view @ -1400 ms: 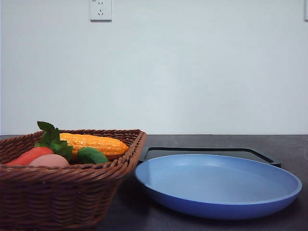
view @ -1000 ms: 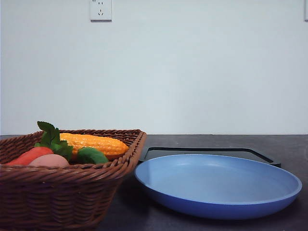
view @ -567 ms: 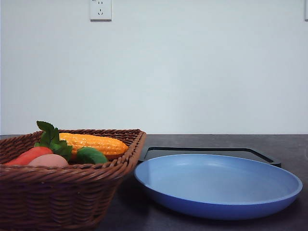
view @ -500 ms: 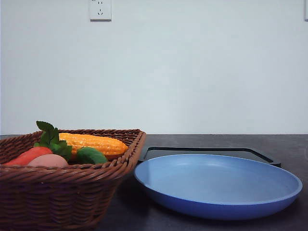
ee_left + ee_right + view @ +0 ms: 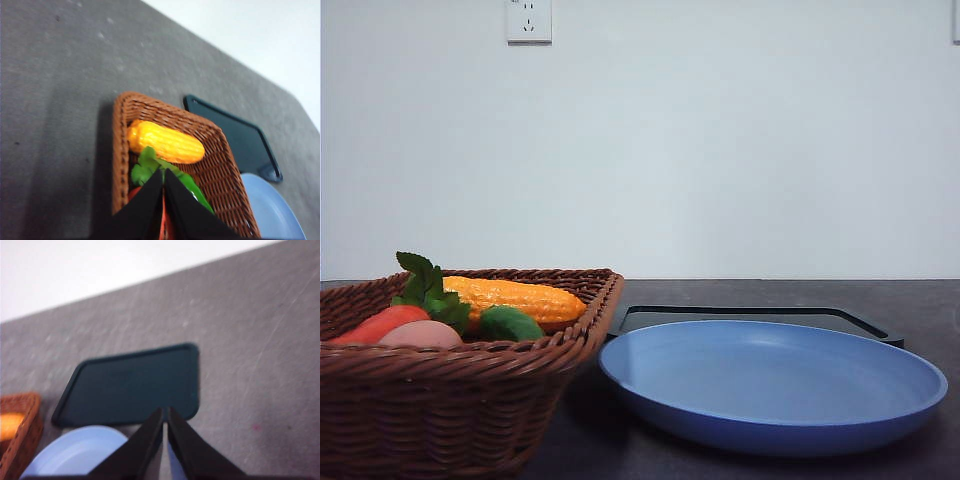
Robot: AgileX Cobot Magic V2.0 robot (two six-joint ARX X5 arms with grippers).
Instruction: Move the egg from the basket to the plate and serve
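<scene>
Two grippers hang above the grey table (image 5: pixel 920 300), both with fingers drawn almost together, nothing between them. From the left wrist, the left gripper (image 5: pixel 163 200) shows its dark fingers meeting in a narrow wedge over the basket (image 5: pixel 118 150), only a thin slit between the tips, and red-orange shows through that slit. From the right wrist, the right gripper (image 5: pixel 165 432) is just as narrow, poised over the near edge of the black tray (image 5: pixel 130 385) and the blue plate (image 5: pixel 75 452).

Over to the front view: the egg (image 5: pixel 423 334), pinkish-tan, lies inside the basket (image 5: pixel 450 410) at its near side, just behind the braided rim. It is pressed up beside the red-orange carrot (image 5: pixel 378 324), whose green leaves (image 5: pixel 425 285) stand up behind it. A yellow corn cob (image 5: pixel 515 298) lies across the far part of the basket, with a green vegetable (image 5: pixel 510 324) in front of it.

The plate (image 5: pixel 775 385) sits bare, just to the right of the basket, its rim close to the wicker. The tray (image 5: pixel 750 315) lies flat behind it. A wall socket (image 5: pixel 529 20) sits high on the white wall.
</scene>
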